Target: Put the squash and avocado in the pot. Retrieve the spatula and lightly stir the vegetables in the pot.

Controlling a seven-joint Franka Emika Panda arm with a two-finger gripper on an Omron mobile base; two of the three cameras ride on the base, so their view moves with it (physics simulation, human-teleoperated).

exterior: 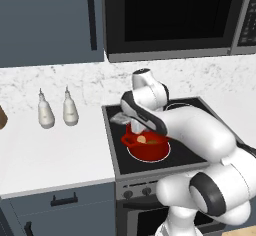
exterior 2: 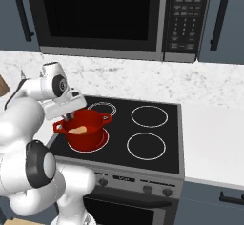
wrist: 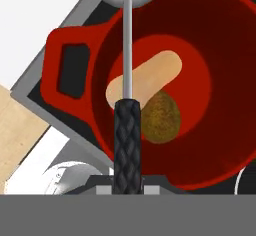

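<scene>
Black-handled spatula (wrist: 127,130) sits clenched in the claw (wrist: 127,182), over the pot (wrist: 220,80).

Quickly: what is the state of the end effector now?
End effector: closed, holding the black-handled, silver-headed metal spatula over the round red pot.

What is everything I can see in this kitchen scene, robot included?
pot: one, bright red, on the stove's front left burner.
squash: one, tan-orange, lying in the pot.
avocado: one, dark brown-green, in the pot beside the squash.
spatula: one, black handle, silver head, held above the pot.
stove: one, black top, four burners.
microwave: one, dark, above the stove.
bottles: two, white, on the counter left of the stove.
gripper: one, jaws shut on the spatula handle.
</scene>
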